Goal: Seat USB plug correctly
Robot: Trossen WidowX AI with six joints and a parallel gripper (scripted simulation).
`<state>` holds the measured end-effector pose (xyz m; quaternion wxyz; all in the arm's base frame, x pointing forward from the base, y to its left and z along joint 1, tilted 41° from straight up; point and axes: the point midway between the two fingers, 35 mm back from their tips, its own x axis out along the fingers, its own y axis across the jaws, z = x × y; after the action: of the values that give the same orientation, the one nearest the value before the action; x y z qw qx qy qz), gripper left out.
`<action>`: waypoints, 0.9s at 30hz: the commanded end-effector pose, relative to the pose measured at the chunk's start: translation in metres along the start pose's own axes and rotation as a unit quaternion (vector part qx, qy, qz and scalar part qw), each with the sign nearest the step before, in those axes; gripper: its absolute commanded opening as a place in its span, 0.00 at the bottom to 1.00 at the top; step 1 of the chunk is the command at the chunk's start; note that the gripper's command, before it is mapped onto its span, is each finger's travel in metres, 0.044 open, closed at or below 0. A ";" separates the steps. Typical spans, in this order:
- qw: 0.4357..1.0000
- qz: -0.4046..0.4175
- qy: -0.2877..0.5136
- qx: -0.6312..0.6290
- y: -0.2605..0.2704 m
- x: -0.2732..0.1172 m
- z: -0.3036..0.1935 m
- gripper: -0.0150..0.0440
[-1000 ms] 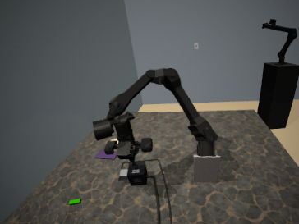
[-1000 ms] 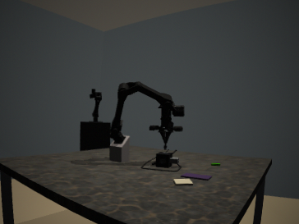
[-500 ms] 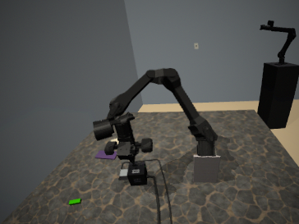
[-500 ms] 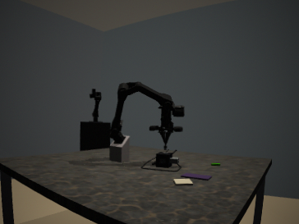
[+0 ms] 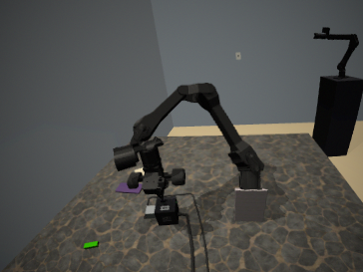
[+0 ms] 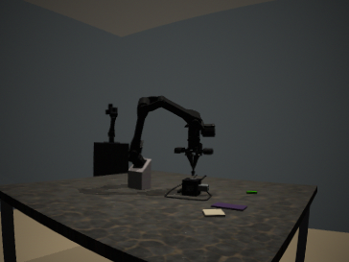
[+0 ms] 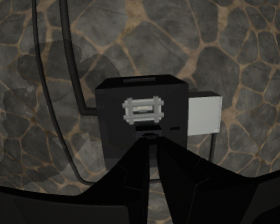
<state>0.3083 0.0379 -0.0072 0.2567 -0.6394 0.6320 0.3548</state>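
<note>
Worktop (image 5: 299, 205) inspected left to right from the top view. Green chip (image 5: 91, 244) lying toward the near-left corner, well apart from the work. Purple pad (image 5: 129, 188) flat nearer the left edge, just beside the wrist and partly hidden under it. Cube (image 5: 167, 211) next, about mid-worktop, with a pale block (image 5: 150, 210) against its left side and a cable (image 5: 196, 225) running from it toward the near edge. Arm base (image 5: 250, 204) standing to the right of the cube, well apart. Gripper (image 7: 151, 153) pointed straight down over the cube, jaws nearly closed and pinching something thin; judged to be the plug (image 6: 194, 176), seen from the exterior view as a small dark piece at the fingertips, just above the cube top and apparently out of it. Plug body too small and dark to read which way round it faces. Socket (image 7: 143, 111) showing uncovered on the cube top in the wrist view, lying directly below the fingertips and slightly ahead of them. Slot's long axis running across that view, from one finger toward the other. Coming move judged to turn on this: plug to be kept at its present facing, lined up over the slot, then lowered straight down. Risk noted of dragging the cable or shoving the cube if lowered off-line.
</note>
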 end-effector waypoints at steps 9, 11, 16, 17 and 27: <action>1.000 0.001 -0.006 -0.003 0.000 0.002 0.001 0.25; 1.000 0.001 -0.006 -0.004 0.000 0.002 0.001 0.25; 1.000 0.001 -0.008 -0.004 0.000 0.003 0.002 0.25; 1.000 0.001 -0.008 -0.004 0.000 0.003 0.002 0.25; 1.000 0.001 -0.011 -0.006 0.000 0.004 0.002 0.25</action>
<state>0.3077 0.0370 -0.0107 0.2593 -0.6373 0.6289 0.3621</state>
